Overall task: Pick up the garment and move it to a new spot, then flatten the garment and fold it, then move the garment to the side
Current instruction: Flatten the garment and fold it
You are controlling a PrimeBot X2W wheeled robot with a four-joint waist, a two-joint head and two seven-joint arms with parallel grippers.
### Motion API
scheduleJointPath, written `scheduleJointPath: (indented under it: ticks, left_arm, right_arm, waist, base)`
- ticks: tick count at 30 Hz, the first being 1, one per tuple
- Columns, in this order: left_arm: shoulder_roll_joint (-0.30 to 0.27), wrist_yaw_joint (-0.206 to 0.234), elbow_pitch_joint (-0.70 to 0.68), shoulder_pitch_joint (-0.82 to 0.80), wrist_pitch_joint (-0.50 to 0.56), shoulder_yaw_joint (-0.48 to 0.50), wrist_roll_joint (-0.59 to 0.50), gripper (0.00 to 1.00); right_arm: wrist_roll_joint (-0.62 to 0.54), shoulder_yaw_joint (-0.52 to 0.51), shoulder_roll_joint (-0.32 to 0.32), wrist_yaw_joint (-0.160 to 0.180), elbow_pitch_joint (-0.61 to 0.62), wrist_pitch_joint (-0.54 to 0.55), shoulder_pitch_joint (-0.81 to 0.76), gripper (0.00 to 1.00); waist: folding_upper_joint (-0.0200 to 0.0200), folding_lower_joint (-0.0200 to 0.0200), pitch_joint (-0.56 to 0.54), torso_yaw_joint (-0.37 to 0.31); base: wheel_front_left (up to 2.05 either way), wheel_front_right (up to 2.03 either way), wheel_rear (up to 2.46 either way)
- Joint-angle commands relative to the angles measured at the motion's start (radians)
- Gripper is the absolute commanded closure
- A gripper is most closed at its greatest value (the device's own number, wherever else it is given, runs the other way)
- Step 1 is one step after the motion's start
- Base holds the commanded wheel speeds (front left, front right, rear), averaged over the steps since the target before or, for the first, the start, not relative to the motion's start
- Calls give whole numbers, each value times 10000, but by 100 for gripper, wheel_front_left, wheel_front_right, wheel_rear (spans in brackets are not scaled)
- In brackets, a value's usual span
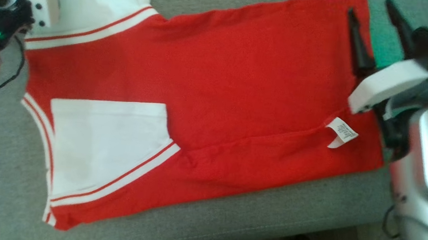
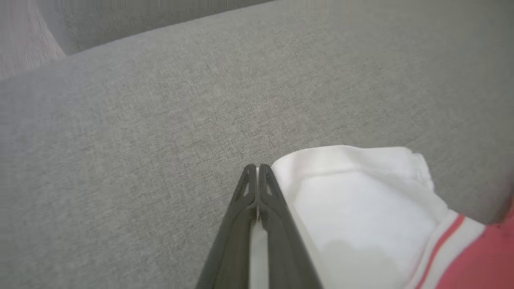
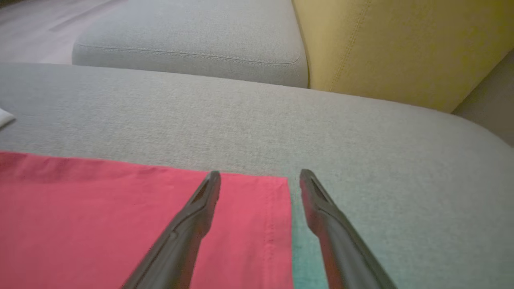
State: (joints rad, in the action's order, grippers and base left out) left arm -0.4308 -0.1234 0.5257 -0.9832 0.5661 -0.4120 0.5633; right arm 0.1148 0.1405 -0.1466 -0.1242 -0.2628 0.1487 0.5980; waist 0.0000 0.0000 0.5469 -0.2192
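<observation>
Head view: the garment (image 1: pixel 242 79) lies spread on the grey cushion (image 1: pixel 203 222), reaching away to the left of the right pincer (image 1: pixel 380 34), which stands wide open at its end.

Left wrist view: the left pincer (image 2: pixel 257 166) is closed tight, with the white sleeve (image 2: pixel 361 200) just to its right. I cannot tell whether any cloth is caught, so a lift may come up empty.

Right wrist view: one finger (image 3: pixel 192 224) hangs over the red hem (image 3: pixel 257 224) and the other is past the edge. Closing here could miss the hem or bunch it.

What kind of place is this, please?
Probably a living room or lounge: the red garment lies on a grey upholstered seat, with another grey cushion and a yellow padded piece beyond it.
</observation>
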Motion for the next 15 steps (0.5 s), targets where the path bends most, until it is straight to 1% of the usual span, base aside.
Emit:
scheduleJointPath:
  ticks: [1, 2, 3, 8, 12, 15]
  left_arm:
    - [-344, -15, -480, -215, -189, 290, 126, 100]
    - [-324, -21, -564, -203, -313, 274, 159, 100]
    - [-324, -21, -564, -203, -313, 274, 159, 100]
    - [-249, -42, -986, -84, -857, 243, 366, 100]
    - [-238, -51, -1292, 59, -1120, 173, 494, 100]
    - [-206, -56, -1521, 194, -1259, 78, 587, 100]
  right_arm:
    - [-110, 35, -233, -65, 178, 222, 237, 0]
    - [-131, 39, -367, -65, 28, 440, 343, 0]
    - [-131, 39, -367, -65, 28, 440, 343, 0]
    - [-158, 186, -1040, -65, -763, 1403, 905, 0]
    - [11, 550, -1506, -65, -1524, 2104, 1285, 0]
    - [200, 794, -1784, -65, -1925, 2424, 1504, 0]
  waist:
    - [0, 0, -201, 231]
    - [0, 0, -270, 317]
    - [0, 0, -270, 317]
    - [0, 0, -567, 749]
    - [0, 0, -707, 1065]
    - [0, 0, -766, 1270]
  base:
    - [0, 0, 0]
    - [0, 0, 0]
    - [0, 0, 0]
    - [0, 0, 0]
    - [0, 0, 0]
    - [0, 0, 0]
